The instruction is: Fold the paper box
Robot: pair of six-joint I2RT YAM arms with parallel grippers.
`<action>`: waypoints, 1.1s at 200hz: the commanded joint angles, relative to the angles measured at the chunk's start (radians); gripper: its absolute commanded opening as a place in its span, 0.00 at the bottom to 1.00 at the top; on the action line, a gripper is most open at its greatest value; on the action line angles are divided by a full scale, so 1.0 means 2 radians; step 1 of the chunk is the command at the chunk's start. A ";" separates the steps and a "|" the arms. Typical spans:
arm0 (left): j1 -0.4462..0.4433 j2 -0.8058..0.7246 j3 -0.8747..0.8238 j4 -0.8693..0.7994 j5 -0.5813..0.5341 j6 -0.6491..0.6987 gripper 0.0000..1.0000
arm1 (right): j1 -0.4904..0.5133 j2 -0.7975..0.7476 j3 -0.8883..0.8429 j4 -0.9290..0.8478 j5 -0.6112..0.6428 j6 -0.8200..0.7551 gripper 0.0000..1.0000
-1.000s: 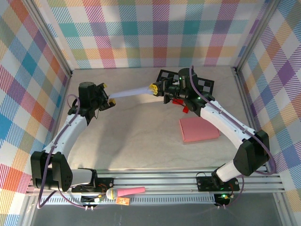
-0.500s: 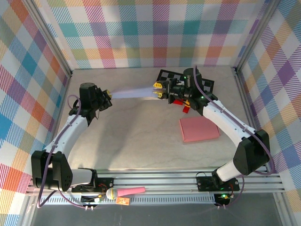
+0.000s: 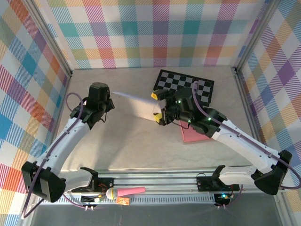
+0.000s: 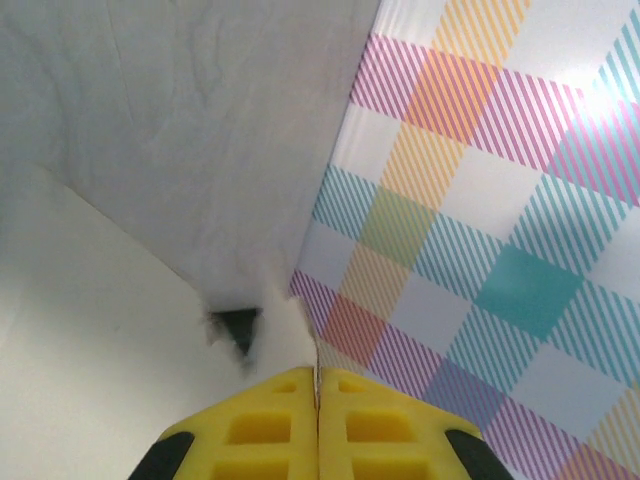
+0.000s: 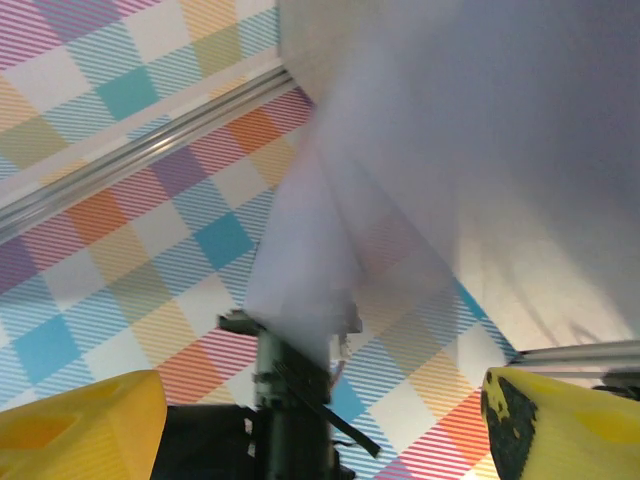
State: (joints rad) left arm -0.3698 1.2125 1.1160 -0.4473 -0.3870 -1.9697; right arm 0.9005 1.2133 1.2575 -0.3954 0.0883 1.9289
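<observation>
Left fingers: together, clamped on one end of the paper box.
Right fingers: apart, straddling its other end.

one sheet, one pink pad, one checkerboard

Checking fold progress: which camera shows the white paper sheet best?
The top external view: the white paper sheet shows at full span, from the shut left gripper to the open right gripper. The left wrist view shows one part beside its closed jaws; the right wrist view, a blurred close-up.
</observation>
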 commanded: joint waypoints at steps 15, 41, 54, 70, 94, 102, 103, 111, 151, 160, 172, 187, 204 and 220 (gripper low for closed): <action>-0.012 0.022 0.020 -0.009 -0.064 -0.110 0.00 | 0.034 0.022 0.021 -0.022 0.063 0.046 0.82; -0.013 0.021 0.017 -0.005 -0.070 -0.109 0.00 | 0.039 0.032 0.056 -0.065 0.077 0.035 0.83; -0.014 0.020 0.015 -0.001 -0.070 -0.106 0.00 | 0.039 0.041 0.055 -0.055 0.083 0.040 0.82; -0.020 0.017 0.009 0.003 -0.069 -0.114 0.00 | 0.039 0.062 0.044 0.003 0.089 0.049 0.81; -0.023 0.009 0.006 -0.001 -0.073 -0.115 0.00 | 0.035 0.107 0.071 0.056 0.104 0.022 0.75; -0.023 0.007 0.004 0.000 -0.074 -0.115 0.00 | 0.030 0.123 0.084 0.060 0.099 0.010 0.73; -0.023 0.007 0.003 0.000 -0.074 -0.115 0.00 | 0.029 0.124 0.085 0.060 0.099 0.010 0.73; -0.024 0.004 0.001 0.000 -0.072 -0.118 0.00 | 0.025 0.137 0.088 0.074 0.092 0.007 0.68; -0.025 -0.008 -0.009 -0.005 -0.072 -0.120 0.00 | 0.017 0.173 0.088 0.125 0.073 -0.003 0.45; -0.025 -0.011 -0.011 -0.005 -0.071 -0.121 0.00 | 0.017 0.177 0.090 0.127 0.074 -0.008 0.42; -0.026 -0.014 -0.013 -0.006 -0.069 -0.122 0.00 | 0.015 0.181 0.088 0.131 0.075 -0.010 0.36; -0.027 -0.017 -0.013 -0.010 -0.069 -0.120 0.00 | 0.012 0.187 0.085 0.147 0.072 -0.009 0.29; -0.027 -0.018 -0.015 -0.010 -0.069 -0.119 0.00 | 0.010 0.190 0.092 0.149 0.070 -0.013 0.23; -0.027 -0.018 -0.016 -0.010 -0.067 -0.119 0.00 | 0.010 0.191 0.099 0.147 0.066 -0.017 0.20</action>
State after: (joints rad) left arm -0.4103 1.2007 1.1000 -0.4511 -0.5137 -1.9697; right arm 0.9264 1.5814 1.4025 -0.1574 0.2382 1.9205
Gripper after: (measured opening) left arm 0.057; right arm 0.220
